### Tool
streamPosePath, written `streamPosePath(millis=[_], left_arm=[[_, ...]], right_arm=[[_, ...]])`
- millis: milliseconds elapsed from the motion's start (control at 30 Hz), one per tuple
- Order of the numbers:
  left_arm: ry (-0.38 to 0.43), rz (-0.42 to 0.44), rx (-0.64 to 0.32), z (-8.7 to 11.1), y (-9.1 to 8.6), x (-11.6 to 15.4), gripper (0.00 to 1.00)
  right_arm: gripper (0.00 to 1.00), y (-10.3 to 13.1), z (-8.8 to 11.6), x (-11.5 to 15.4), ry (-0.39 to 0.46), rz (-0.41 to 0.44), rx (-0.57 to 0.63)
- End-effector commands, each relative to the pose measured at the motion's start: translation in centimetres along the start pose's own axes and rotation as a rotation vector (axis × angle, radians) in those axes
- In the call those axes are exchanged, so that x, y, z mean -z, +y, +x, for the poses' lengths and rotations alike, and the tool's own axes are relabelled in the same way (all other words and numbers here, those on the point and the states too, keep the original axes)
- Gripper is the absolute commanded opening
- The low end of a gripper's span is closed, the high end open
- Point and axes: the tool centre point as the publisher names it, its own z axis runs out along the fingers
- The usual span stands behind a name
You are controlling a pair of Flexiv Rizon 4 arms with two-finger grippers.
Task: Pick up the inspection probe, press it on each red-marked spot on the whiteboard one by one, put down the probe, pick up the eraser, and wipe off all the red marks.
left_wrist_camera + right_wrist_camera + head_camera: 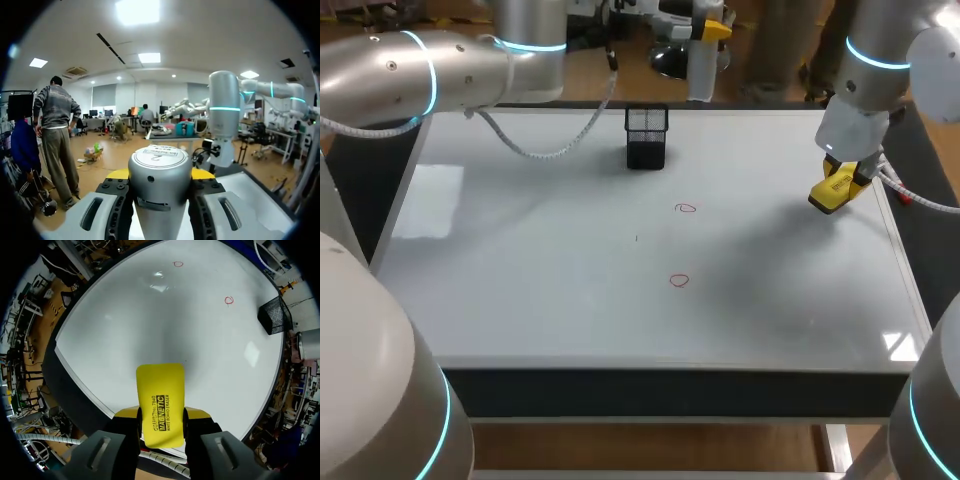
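Two small red circles, one farther back (685,208) and one nearer (679,281), are drawn mid-board on the whiteboard (520,280). My right gripper (837,186) hangs over the board's right side, shut on the yellow eraser (830,192). In the right wrist view the eraser (160,397) sticks out between the fingers of the right gripper (160,421), with both marks (178,263) (229,300) far ahead. My left gripper (712,30) is raised beyond the board's far edge, shut on the silver cylindrical probe (159,190), which fills the gap in the left gripper (160,175).
A black mesh holder (646,137) stands at the back middle of the board, also visible in the right wrist view (275,315). A grey cable (550,145) droops from my left arm over the board's back left.
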Motion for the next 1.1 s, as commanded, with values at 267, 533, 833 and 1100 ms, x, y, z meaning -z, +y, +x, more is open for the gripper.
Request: streamPosePath(millis=[267, 533, 833, 1100], left_arm=[[0.033, -0.001, 0.002, -0.4, -0.1, 0.0, 0.0], [0.033, -0.001, 0.002, -0.4, -0.1, 0.0, 0.0], [0.033, -0.001, 0.002, -0.4, -0.1, 0.0, 0.0], [0.033, -0.001, 0.002, -0.4, -0.1, 0.0, 0.0]], right_arm=[[0.0, -0.1, 0.0, 0.0, 0.003, 0.003, 0.001], [0.0, 2.3, -1.7, 0.4, 0.013, 0.023, 0.075], [0.0, 8.4, -4.3, 0.2, 0.042, 0.069, 0.235], [0.0, 13.9, -7.7, 0.7, 0.041, 0.115, 0.423]])
